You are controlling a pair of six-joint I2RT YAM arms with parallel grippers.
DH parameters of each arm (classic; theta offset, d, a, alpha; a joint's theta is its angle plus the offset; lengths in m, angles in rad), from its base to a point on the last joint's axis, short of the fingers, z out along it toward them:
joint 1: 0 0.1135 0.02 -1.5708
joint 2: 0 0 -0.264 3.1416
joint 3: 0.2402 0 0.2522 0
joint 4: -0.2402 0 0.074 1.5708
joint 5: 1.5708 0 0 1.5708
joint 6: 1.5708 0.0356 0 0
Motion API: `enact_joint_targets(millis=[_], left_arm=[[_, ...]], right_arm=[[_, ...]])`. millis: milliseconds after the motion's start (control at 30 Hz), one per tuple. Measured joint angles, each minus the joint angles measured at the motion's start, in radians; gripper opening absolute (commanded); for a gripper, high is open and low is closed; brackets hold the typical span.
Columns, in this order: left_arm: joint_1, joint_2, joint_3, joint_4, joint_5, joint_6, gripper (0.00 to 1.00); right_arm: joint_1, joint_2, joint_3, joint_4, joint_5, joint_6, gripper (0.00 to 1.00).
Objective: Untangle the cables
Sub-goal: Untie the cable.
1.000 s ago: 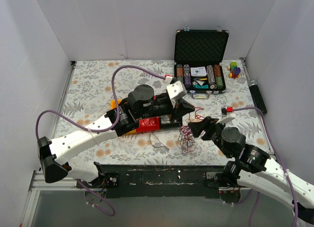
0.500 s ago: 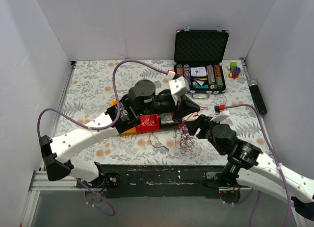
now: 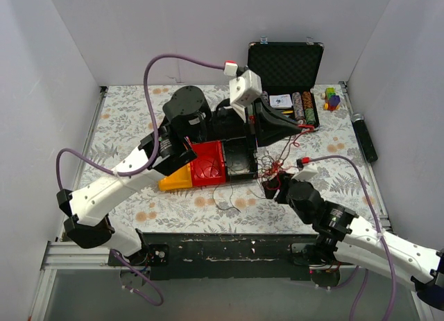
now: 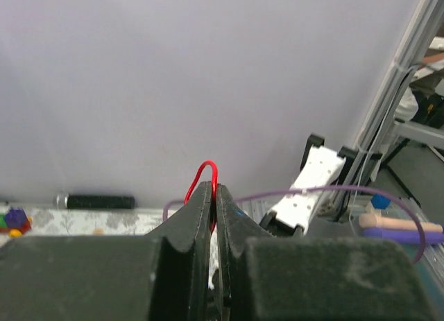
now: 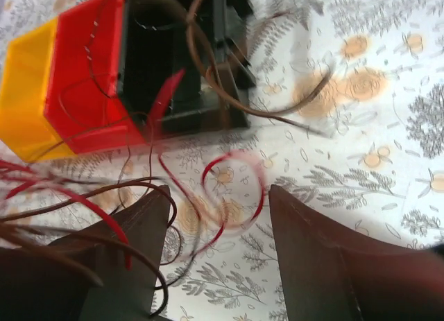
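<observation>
The cables (image 3: 275,171) are a small tangle of thin dark red, black and pale wires hanging above the flowered cloth, right of the bins. A few strands stretch up from it to my left gripper (image 3: 301,127), raised above the table in front of the chip case. In the left wrist view the left gripper (image 4: 212,190) is shut on a red cable loop (image 4: 205,171) that sticks out above the fingertips. My right gripper (image 3: 272,184) is low at the tangle's near side. In the right wrist view it (image 5: 218,193) stands open, with blurred red and brown cable loops (image 5: 236,189) between and around its fingers.
A yellow, red and black row of bins (image 3: 208,165) lies left of the tangle, partly under the left arm. An open black case of poker chips (image 3: 284,78) stands at the back right. Beside it are coloured blocks (image 3: 332,98) and a black cylinder (image 3: 364,137).
My left arm has risen and swung toward the case with the red cable, drawing strands up from the tangle. My right gripper moved down into the tangle, its jaws slightly narrower.
</observation>
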Motion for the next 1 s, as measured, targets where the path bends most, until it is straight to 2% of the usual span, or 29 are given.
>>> enact_joint_targets(millis=[167, 333, 500, 767, 1000], left_arm=[[0.000, 0.044, 0.165, 0.005, 0.004, -0.005, 0.00], [-0.001, 0.043, 0.198, 0.014, 0.005, 0.010, 0.00], [-0.002, 0.033, 0.121, 0.041, -0.002, 0.041, 0.00], [-0.002, 0.030, -0.031, 0.048, -0.058, 0.170, 0.00], [-0.002, 0.029, -0.052, 0.043, -0.049, 0.213, 0.00]], right_arm=[[0.000, -0.057, -0.079, -0.051, -0.021, 0.056, 0.65], [0.000, -0.200, -0.082, -0.164, -0.024, 0.082, 0.65], [0.000, -0.343, -0.015, -0.245, -0.024, 0.039, 0.70], [0.000, -0.360, 0.075, -0.294, -0.059, -0.032, 0.73], [0.000, -0.388, 0.075, -0.272, -0.113, -0.079, 0.72]])
